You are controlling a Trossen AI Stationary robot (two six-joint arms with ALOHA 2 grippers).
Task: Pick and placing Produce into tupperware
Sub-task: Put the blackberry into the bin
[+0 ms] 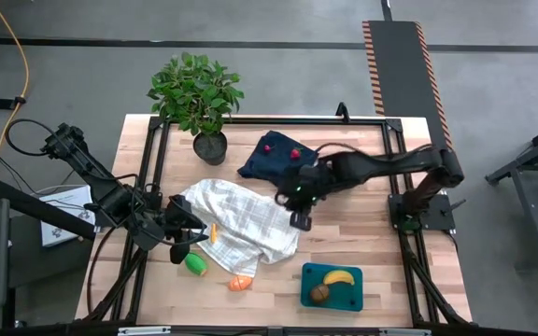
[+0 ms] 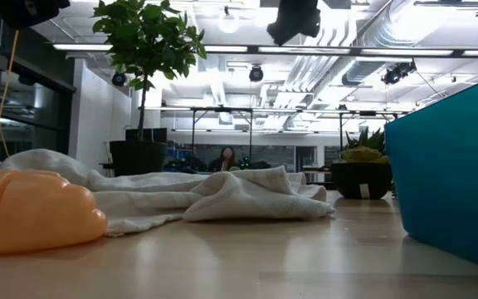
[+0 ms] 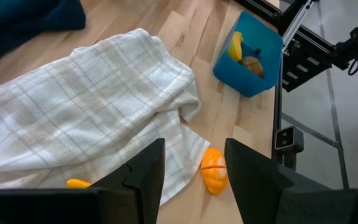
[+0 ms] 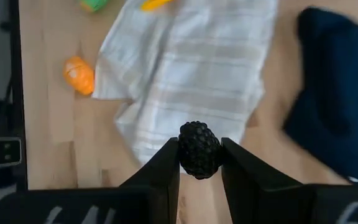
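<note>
The right arm reaches in from the bench's right side, its links stretched leftward toward the middle, wrist bent down. The right pincer (image 1: 301,219) hangs over the centre of the bench, its two dark fingers (image 4: 160,171) closed on a dark, bumpy berry (image 4: 199,150) pinched between them. The left arm comes in from the left edge, elbow folded, forearm low and pointing right. The left pincer (image 1: 187,245) sits at the near left, fingers (image 3: 143,169) parted with nothing between them.
</note>
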